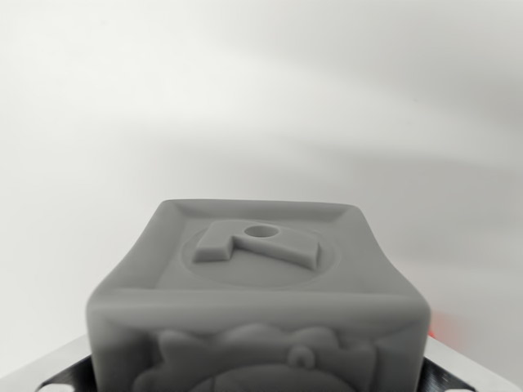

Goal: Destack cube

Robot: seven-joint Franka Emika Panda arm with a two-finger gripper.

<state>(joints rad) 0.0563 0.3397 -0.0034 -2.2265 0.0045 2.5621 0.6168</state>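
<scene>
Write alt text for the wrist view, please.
A grey cube with raised relief shapes on its faces fills the lower middle, very close to the camera. Behind it is a plain white surface; dark gripper parts show at the bottom corners.

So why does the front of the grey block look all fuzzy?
In the wrist view, the grey cube sits very close to the camera, so its near face and front edge blur, while the raised shape on its top stays sharper; the white background is softly lit with faint grey shadow bands; a small red glow shows at the wrist view's right.

A plain test setup, judging by the bare white surface (pixel 261 98) filling the view.
</scene>
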